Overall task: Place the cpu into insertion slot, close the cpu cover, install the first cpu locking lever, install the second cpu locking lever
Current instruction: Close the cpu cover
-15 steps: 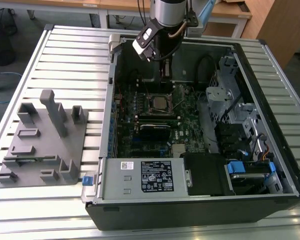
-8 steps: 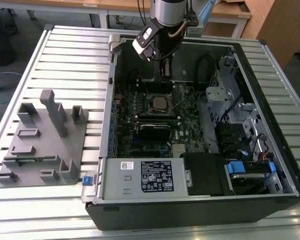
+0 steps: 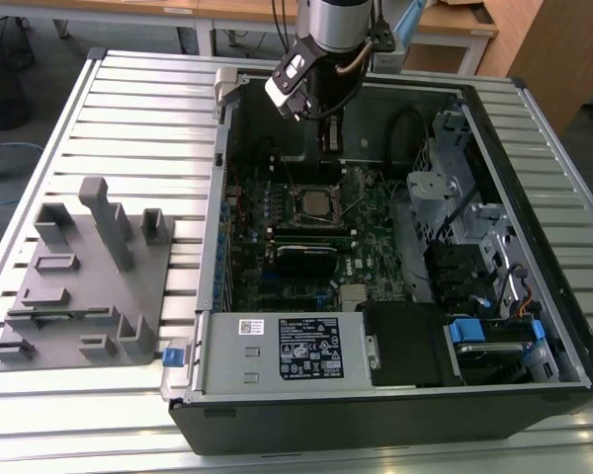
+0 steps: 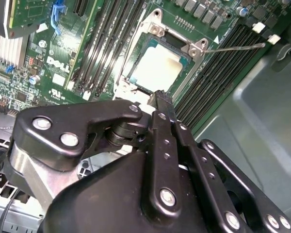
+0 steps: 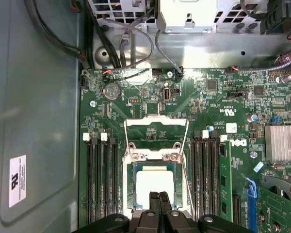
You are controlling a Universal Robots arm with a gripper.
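Exterior view: a grey holder [image 3: 84, 286] lies on the bench [image 3: 128, 109], well apart from the claw [image 3: 328, 138]. The claw hangs inside the open computer case [image 3: 376, 420], over the green board [image 3: 371, 247]. In the first wrist view its two fingers [image 5: 154, 200] are pressed together, empty, at the edge of the cpu [image 5: 154, 180]. The cpu lies flat in the insertion slot [image 5: 132, 187]. The cpu cover [image 5: 156, 118] stands open just past it.

Bright, even room light; white glare on the cpu [image 4: 157, 68], soft shadow inside the computer case [image 3: 376, 420].
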